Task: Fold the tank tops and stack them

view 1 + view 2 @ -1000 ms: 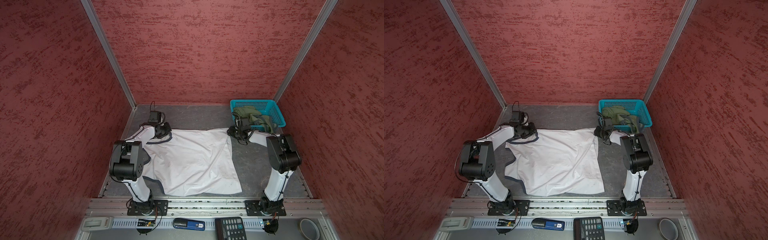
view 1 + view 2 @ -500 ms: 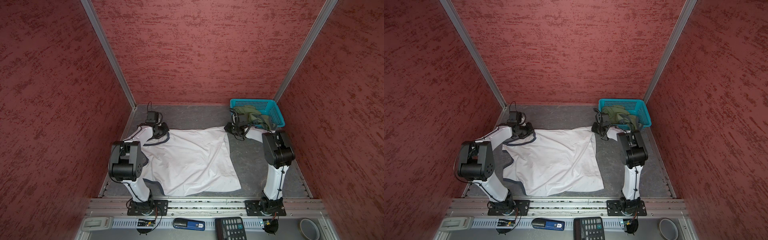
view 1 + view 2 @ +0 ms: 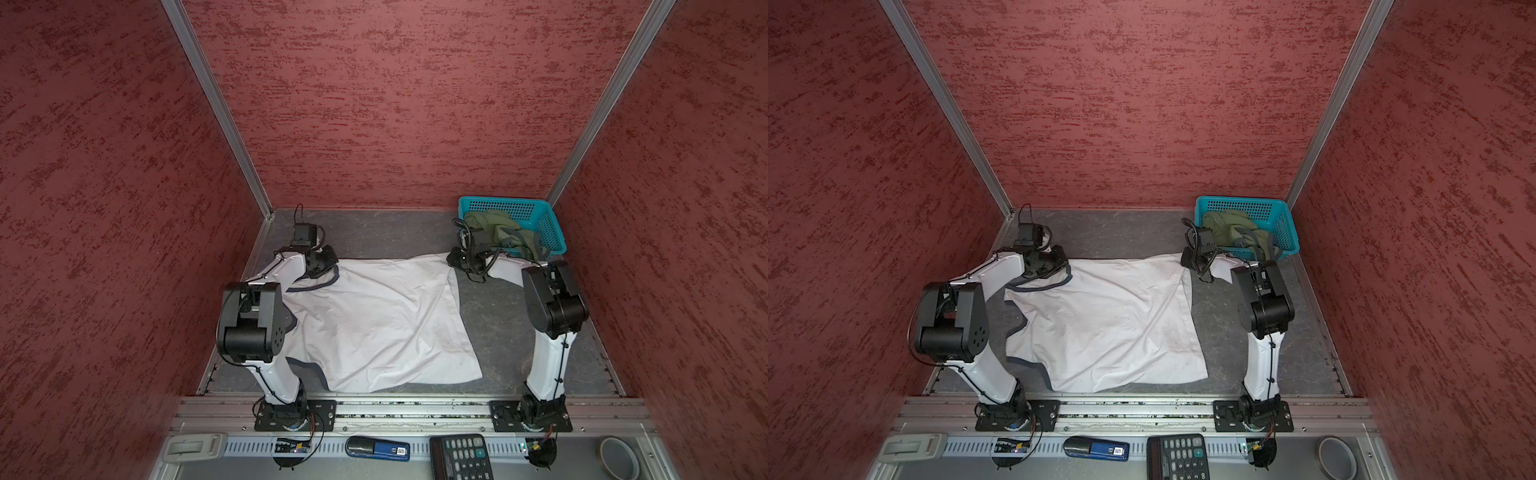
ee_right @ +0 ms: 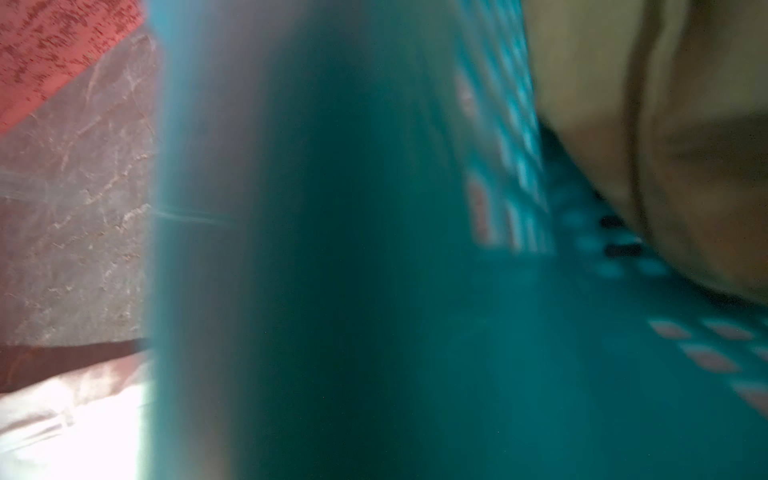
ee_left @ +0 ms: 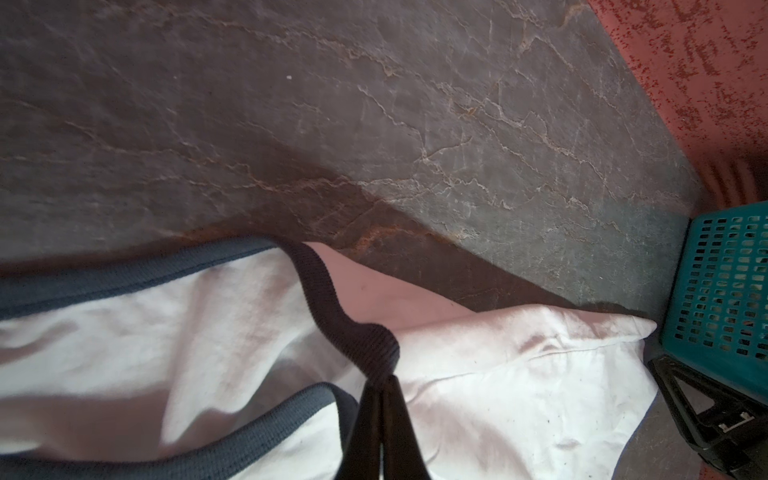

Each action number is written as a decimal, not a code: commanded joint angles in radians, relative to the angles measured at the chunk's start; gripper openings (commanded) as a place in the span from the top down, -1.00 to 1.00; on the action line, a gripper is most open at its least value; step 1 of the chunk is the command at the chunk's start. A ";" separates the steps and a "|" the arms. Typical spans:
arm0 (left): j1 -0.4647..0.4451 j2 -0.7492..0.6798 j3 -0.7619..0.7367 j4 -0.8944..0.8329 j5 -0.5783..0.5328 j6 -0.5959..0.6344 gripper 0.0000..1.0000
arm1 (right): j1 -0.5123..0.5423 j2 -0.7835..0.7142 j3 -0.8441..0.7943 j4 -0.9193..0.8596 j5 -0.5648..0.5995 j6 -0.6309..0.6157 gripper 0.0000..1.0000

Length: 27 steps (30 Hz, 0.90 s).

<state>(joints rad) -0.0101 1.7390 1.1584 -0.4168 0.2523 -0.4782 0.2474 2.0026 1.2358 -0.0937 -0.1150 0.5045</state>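
While the left gripper [image 5: 382, 379] is pinching its jaws together on the navy strap [image 5: 332, 299] of the white tank top [image 3: 374, 324], the right gripper [image 3: 457, 261] is working at the garment's far right corner; whether its jaws are apart or holding cloth, I cannot tell. Compared with a second ago, that gripper is sitting slightly farther back, beside the teal basket [image 3: 552, 232], and the cloth is lying almost unchanged, so folding is probably not yet beginning. The olive tank top [image 3: 494, 228] is waiting in the basket. Bare table [image 3: 374, 232] is lying open behind the shirt, though the basket is crowding the right wrist.
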 commanded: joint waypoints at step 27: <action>0.010 -0.054 -0.022 0.030 -0.002 -0.002 1.00 | 0.071 -0.136 -0.086 -0.068 0.061 -0.038 1.00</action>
<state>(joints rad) -0.0101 1.7164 1.1442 -0.4019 0.2531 -0.4786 0.3023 1.9247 1.1622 -0.1165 -0.0795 0.4847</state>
